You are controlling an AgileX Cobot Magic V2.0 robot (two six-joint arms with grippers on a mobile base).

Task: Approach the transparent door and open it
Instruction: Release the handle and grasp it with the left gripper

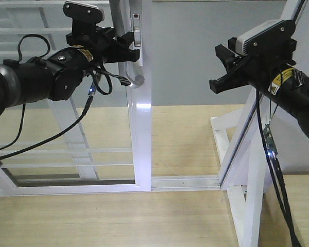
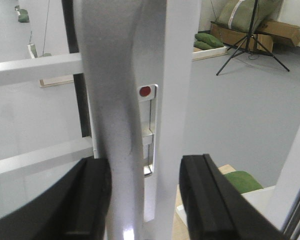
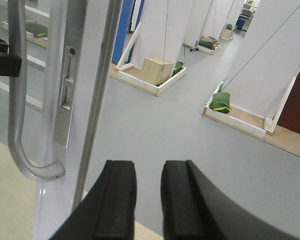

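Note:
The transparent door (image 1: 142, 128) has a glossy white frame, with its long curved grey pull handle (image 1: 137, 80) on the near side. My left gripper (image 1: 127, 45) is at the upper part of the handle. In the left wrist view the handle (image 2: 115, 125) stands between the open jaws of my left gripper (image 2: 145, 170). The left finger (image 2: 87, 200) touches it and the right finger (image 2: 215, 200) stands apart. My right gripper (image 1: 222, 67) hovers right of the door over the gap. In the right wrist view it (image 3: 149, 170) is empty with a narrow gap, and the handle (image 3: 17, 100) is far left.
A lock plate with a red dot (image 2: 147, 130) sits on the door stile beside the handle. A slanted white outer frame post (image 1: 247, 139) stands at right on a white base. A floor track (image 1: 185, 181) runs between. Beyond are a tripod (image 2: 250, 35) and a box (image 3: 157, 70).

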